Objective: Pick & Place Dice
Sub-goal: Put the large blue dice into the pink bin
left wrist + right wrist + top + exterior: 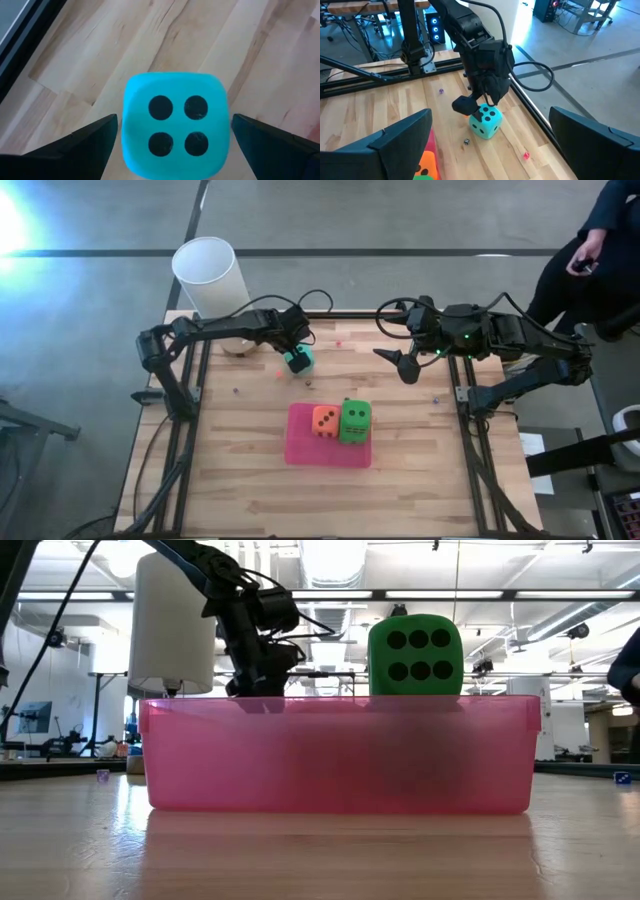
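A teal die (175,125), four pips up, rests on the wooden table near its far edge, left of the middle. My left gripper (175,117) stands over it, pointing steeply down and open. One finger is on each side of the die, with a thin gap on both sides. The same die (485,122) and left gripper (480,102) show from the right wrist. An orange die (324,420) and a green die (355,421) sit in the pink tray (300,445). My right gripper (405,365) hangs open high over the far right, holding nothing.
A tall white cylinder (210,275) stands just beyond the table's far left corner. Tiny coloured bits (466,142) (526,155) lie on the wood near the teal die. A person (590,260) sits beyond the far right corner.
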`<state>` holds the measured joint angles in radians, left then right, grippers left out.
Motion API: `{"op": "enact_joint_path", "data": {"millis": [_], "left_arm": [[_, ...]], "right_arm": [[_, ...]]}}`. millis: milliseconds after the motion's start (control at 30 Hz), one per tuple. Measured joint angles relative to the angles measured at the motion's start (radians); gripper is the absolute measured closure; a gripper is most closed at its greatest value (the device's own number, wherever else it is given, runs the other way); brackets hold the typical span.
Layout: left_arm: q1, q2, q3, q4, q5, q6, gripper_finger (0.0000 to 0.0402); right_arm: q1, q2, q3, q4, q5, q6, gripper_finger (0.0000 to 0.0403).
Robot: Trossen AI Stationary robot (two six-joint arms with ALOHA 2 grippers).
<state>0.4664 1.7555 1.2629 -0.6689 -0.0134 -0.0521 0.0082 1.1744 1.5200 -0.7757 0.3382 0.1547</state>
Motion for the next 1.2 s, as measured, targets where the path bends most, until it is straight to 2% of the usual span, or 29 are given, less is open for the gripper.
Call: {"op": "enact_joint_path", "data": {"millis": [600, 967, 1200], "left_arm": [[-0.004, 0.024, -0.005, 0.024, -0.012, 0.0, 0.0002], [-0.029, 0.016, 0.034, -0.044, -0.028, 0.015, 0.0002], [-0.033, 0.016, 0.033, -0.047, -0.089, 0.03, 0.0002]], "right_arm": [[0.0, 0.0, 0.0, 0.0, 0.0, 0.0, 0.0003], [0.0, 0.0, 0.0, 0.0, 0.0, 0.0, 0.0003], [0.0, 0.0, 0.0, 0.0, 0.0, 0.0, 0.0003]]}}
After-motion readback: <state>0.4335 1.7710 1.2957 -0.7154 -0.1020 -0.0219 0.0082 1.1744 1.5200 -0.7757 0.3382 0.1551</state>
